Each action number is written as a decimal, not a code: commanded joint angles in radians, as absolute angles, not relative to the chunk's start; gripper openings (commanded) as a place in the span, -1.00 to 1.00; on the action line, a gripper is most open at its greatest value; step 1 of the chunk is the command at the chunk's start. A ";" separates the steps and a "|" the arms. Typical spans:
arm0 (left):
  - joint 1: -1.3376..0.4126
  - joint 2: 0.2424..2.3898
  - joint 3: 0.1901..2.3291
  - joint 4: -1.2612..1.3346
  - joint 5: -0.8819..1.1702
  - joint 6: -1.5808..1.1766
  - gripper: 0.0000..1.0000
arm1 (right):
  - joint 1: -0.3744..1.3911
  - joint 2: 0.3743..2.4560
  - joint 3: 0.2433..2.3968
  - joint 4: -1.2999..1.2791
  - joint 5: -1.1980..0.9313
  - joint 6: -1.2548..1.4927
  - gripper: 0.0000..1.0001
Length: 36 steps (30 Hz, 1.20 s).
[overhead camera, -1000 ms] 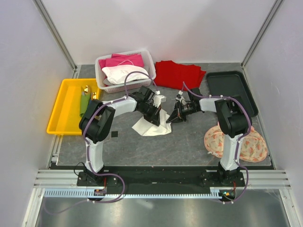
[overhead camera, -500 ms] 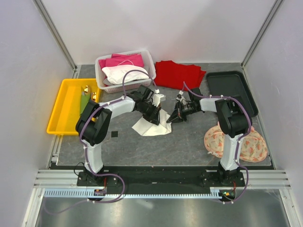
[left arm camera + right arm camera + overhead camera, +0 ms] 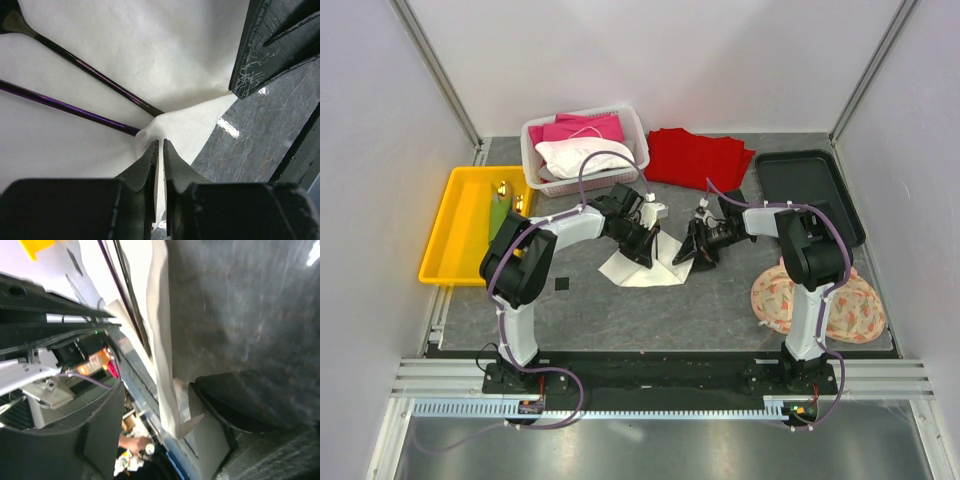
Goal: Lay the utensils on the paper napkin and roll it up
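Note:
The off-white paper napkin [image 3: 642, 268] lies crumpled mid-table, partly folded over two slim utensils, one purple [image 3: 65, 106] and one dark [image 3: 95, 74]; they also show as thin dark lines [image 3: 122, 295] in the right wrist view. My left gripper [image 3: 645, 243] [image 3: 159, 146] is shut on a raised fold of the napkin [image 3: 180, 125], with paper in the narrow slit between its jaws. My right gripper [image 3: 692, 252] [image 3: 160, 390] faces it from the right, open, and the napkin's edge [image 3: 162, 350] hangs loose between its spread fingers [image 3: 240, 400].
A yellow tray [image 3: 445, 235] holding green items sits at the left. A white basket [image 3: 535, 135] of pink and white cloth is at the back, a red cloth [image 3: 695, 155] beside it, a black tray [image 3: 810, 190] to the right. A patterned cloth [image 3: 840, 305] lies by the right arm.
My right gripper has opened and let go of the napkin's edge. The left gripper stays pinched on the fold, barely shifted.

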<state>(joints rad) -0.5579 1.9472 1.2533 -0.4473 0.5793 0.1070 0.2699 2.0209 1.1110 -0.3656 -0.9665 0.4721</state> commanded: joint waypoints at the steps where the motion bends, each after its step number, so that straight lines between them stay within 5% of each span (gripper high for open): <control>1: -0.557 1.933 1.264 -0.436 0.583 0.124 -0.74 | 0.262 2.008 1.115 -0.489 -0.919 0.338 0.25; 8: -0.557 1.944 1.275 -0.434 0.586 0.115 -0.75 | 0.264 2.019 1.108 -0.546 -0.905 0.264 0.19; 21: -0.557 1.959 1.270 -0.434 0.578 0.121 -0.80 | 0.271 1.954 1.172 -0.466 -0.933 0.307 -0.48; 36: -0.555 1.970 1.275 -0.434 0.575 0.123 -0.85 | 0.359 1.968 1.183 -0.299 -1.008 0.472 -0.75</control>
<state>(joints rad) -0.5579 1.9545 1.2537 -0.4473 0.5770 0.1070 0.3416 1.9903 1.1591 -0.3874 -0.9577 0.4088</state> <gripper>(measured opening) 0.079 0.142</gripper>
